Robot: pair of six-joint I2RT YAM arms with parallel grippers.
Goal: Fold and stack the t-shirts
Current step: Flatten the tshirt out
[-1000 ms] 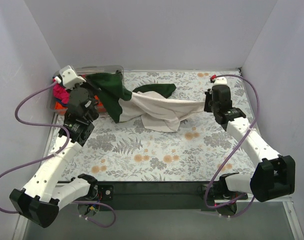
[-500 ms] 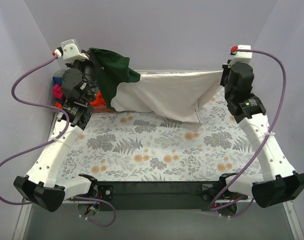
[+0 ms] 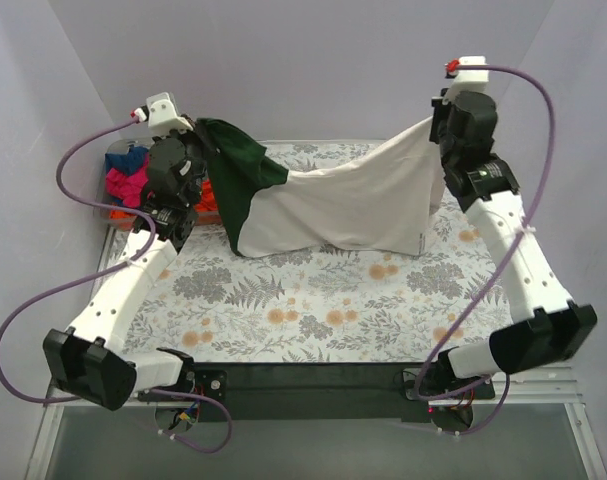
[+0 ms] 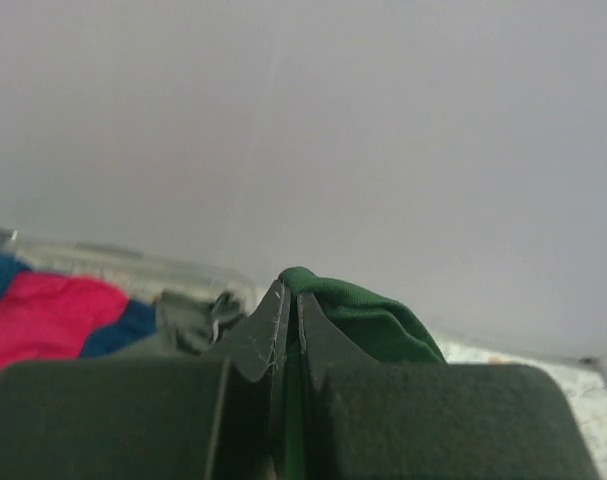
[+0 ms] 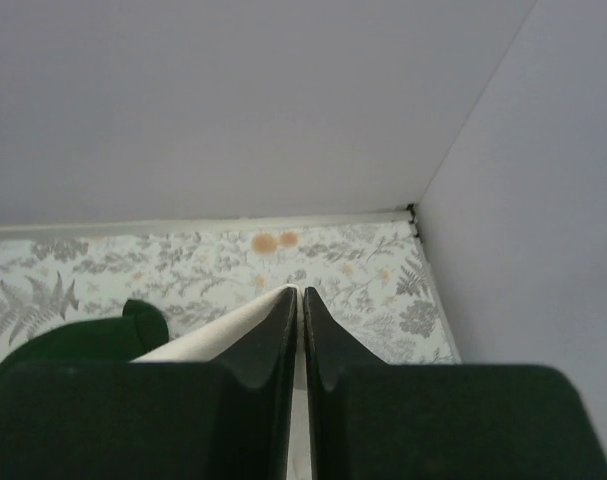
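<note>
- The cream tee [image 3: 353, 205] hangs in the air, stretched between the two arms over the far half of the tabletop [image 3: 313, 310].
- The left fingers [image 4: 255, 338] are pressed together on the tee's dark green sleeve [image 4: 358, 310]. The green cloth bulges out just past their tips.
- The right fingers [image 5: 271, 340] are clamped on a cream edge of the same tee. A thin strip of pale cloth shows between them.
- In the top view the left arm [image 3: 133, 285] holds the green sleeve high near the far-left corner. The right arm [image 3: 513, 250] holds the cream corner high near the far-right corner.
- The top edge of the tee sags a little in the middle. The body falls as a wide sheet, green on the left and cream on the right.
- The lower edge hangs close to the tabletop. I cannot tell if it touches.
- A clear bin [image 4: 133, 258] stands at the far-left corner, behind the left arm.
- In the bin lie a magenta tee [image 3: 126, 183], a blue tee [image 3: 123, 160] and an orange tee [image 3: 209, 196], all crumpled.
</note>
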